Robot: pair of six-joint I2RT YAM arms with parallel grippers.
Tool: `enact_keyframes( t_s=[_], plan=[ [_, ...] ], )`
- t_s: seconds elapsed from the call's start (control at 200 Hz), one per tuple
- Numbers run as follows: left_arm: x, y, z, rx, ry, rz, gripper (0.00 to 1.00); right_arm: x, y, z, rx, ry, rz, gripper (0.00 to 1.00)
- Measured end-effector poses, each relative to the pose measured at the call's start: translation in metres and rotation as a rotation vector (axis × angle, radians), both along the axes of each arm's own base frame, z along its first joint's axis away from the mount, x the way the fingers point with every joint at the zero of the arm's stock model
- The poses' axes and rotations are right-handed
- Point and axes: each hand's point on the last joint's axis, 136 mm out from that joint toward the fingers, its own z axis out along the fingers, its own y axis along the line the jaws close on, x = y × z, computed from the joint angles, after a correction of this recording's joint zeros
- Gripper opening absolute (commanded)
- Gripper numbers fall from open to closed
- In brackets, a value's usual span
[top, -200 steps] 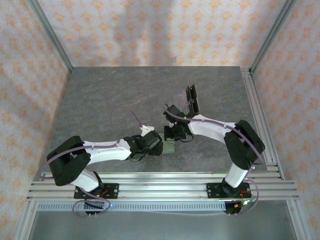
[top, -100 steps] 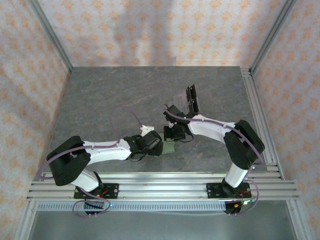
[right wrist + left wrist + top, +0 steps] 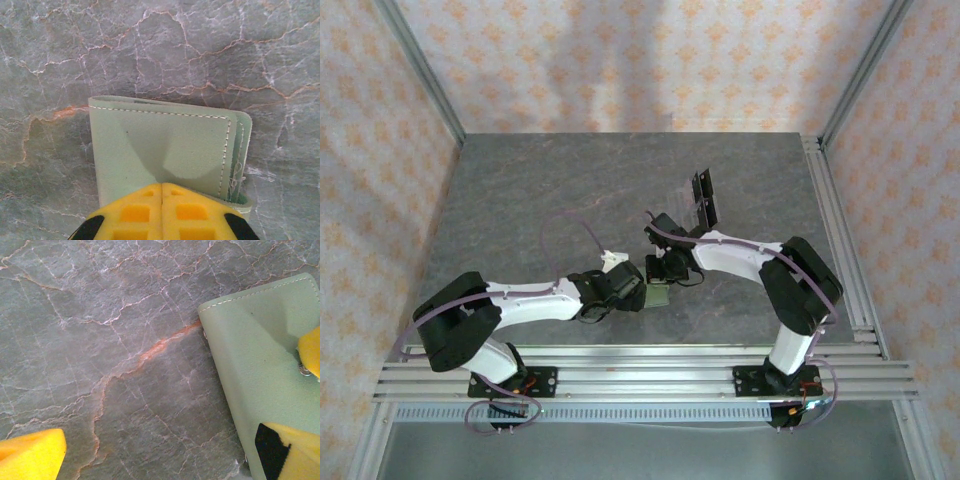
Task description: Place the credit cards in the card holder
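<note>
Right end effector [image 3: 161,187] over card holder [image 3: 160,145]; overhead, cards [image 3: 700,196] perhaps upright.

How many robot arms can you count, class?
2. The left arm reaches in from the near left, the right arm from the near right; they meet at the card holder.

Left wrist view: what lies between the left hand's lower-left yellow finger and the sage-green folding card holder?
Just bare grey veined tabletop separates that yellow finger from the sage-green card holder, per the left wrist view.
</note>
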Motion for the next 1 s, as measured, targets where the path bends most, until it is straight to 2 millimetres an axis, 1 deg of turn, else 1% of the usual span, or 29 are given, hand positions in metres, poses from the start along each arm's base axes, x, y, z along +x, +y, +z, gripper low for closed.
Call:
enact_keyframes(
  t_s=[0.32,0.55,0.721,1.001],
  plan=[
    [0.000,0.000,0.000,0.001,0.001,0.000,0.99,-0.001,0.000,-0.003,0.037,-0.023,-0.012,0.00],
    [0.004,-0.005,0.007,-0.012,-0.012,-0.001,0.99,-0.005,-0.002,-0.002,0.068,-0.059,-0.012,0.00],
    [0.004,-0.005,0.007,-0.011,-0.010,-0.001,0.99,-0.011,-0.002,-0.002,0.067,-0.113,0.013,0.00],
    [0.003,0.002,0.005,0.013,-0.009,0.017,0.99,-0.011,-0.001,-0.006,0.068,-0.221,0.030,0.00]
  ],
)
